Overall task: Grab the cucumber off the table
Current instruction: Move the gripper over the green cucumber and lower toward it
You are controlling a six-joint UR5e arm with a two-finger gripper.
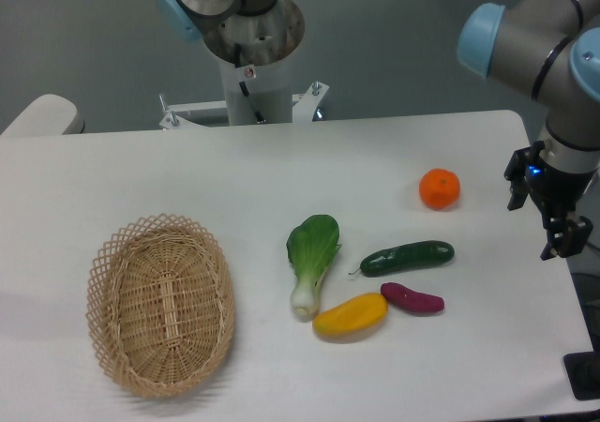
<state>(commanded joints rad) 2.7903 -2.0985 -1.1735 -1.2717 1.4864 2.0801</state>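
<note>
The cucumber [409,257] is dark green and glossy. It lies on the white table [281,169] right of centre, its thin stem pointing left. My gripper [536,225] hangs over the table's right edge, well to the right of the cucumber and slightly higher in the picture. Its two dark fingers are apart and hold nothing, so it is open.
An orange [440,188] sits behind the cucumber. In front of it are a purple oblong vegetable [412,298] and a yellow fruit [351,315]. A bok choy [310,261] lies to its left, and a wicker basket [161,302] stands at the front left.
</note>
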